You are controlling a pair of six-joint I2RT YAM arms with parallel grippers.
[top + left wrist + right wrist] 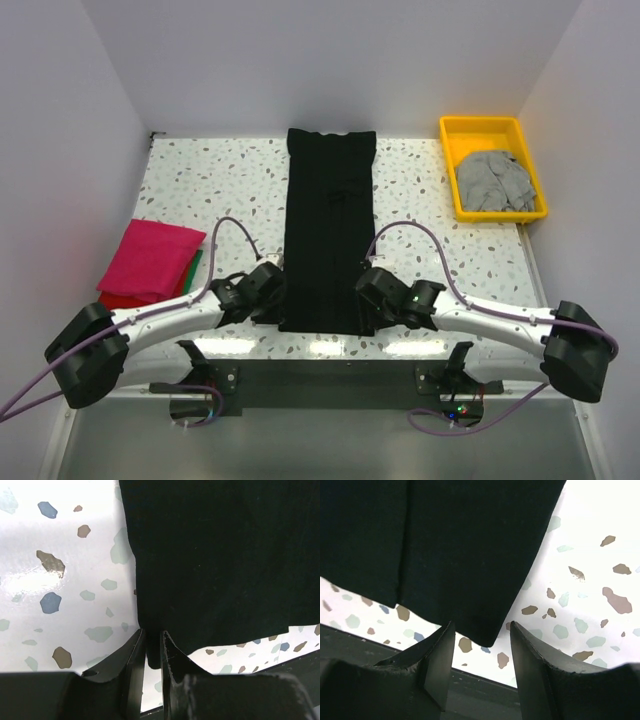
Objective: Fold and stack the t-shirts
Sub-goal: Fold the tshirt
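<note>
One black t-shirt [325, 230] [225, 555] [470, 545] is laid on the speckled table [200, 180] as a long folded strip. It runs straight away from both grippers, and its near hem is set between them. The near left corner of the strip is caught at the fingertips of the left gripper [272, 290] [152, 632], whose jaws are drawn narrow with only a slit left between them. The near right corner is met by the right gripper [368, 290] [481, 623]. Its jaws are held well apart, with the corner just ahead of the gap and not clamped.

Out to the left of the left gripper, a magenta t-shirt [150, 255] is stacked on a red t-shirt [120, 298]. A green t-shirt [193, 265] is seen at the stack's edge nearer that gripper. Far ahead and to the right of the right gripper, a grey t-shirt [492, 180] is bunched inside a yellow tray [480, 128].
</note>
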